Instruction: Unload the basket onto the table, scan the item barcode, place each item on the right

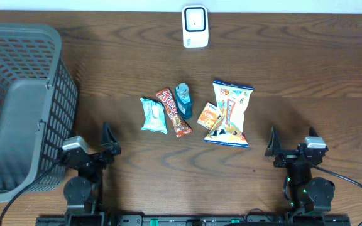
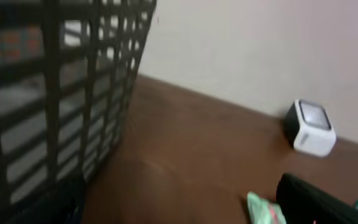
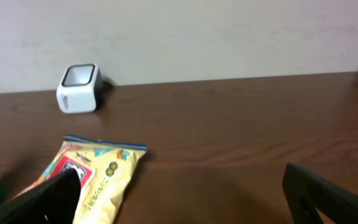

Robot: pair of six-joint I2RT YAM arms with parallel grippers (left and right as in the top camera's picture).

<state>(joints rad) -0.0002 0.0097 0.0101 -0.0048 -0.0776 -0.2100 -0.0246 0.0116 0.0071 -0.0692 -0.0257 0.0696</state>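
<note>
The left gripper (image 1: 110,142) and right gripper (image 1: 272,148) are shown spread wide and empty at the near edge of the table (image 1: 307,75). The yellow chip bag (image 1: 231,113), candy bar (image 1: 173,112), teal packet (image 1: 153,115) and blue bottle (image 1: 183,99) are clustered mid-table, well apart from the white barcode scanner (image 1: 195,26) at the far edge.
</note>
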